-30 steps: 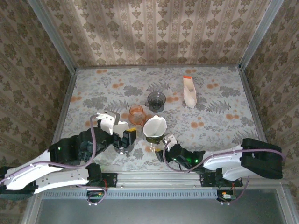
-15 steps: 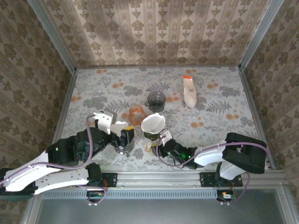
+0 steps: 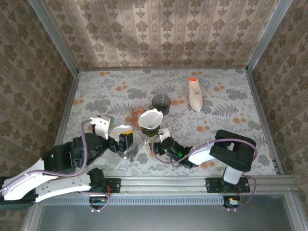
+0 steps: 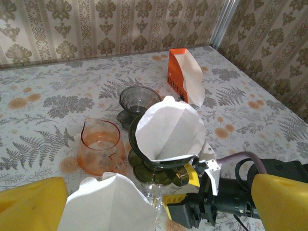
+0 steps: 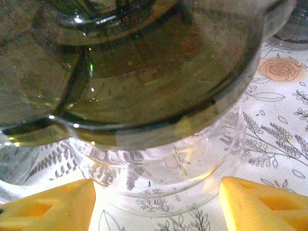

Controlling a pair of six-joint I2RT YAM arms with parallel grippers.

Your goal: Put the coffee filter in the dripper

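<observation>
The white coffee filter (image 4: pixel 166 130) stands open in the dark dripper (image 4: pixel 149 166), its rim well above the dripper's edge, near the front middle of the table (image 3: pixel 231 130) and just beside an orange glass jug (image 4: pixel 99 147). The right gripper (image 5: pixel 156 197) has its jaws partly parted on either side of the clear glass base (image 5: pixel 163 173) under the dripper (whether they press on it I cannot tell). The left gripper (image 4: pixel 154 204) is spread wide, with a second white paper (image 4: pixel 106 204) low between its fingers.
</observation>
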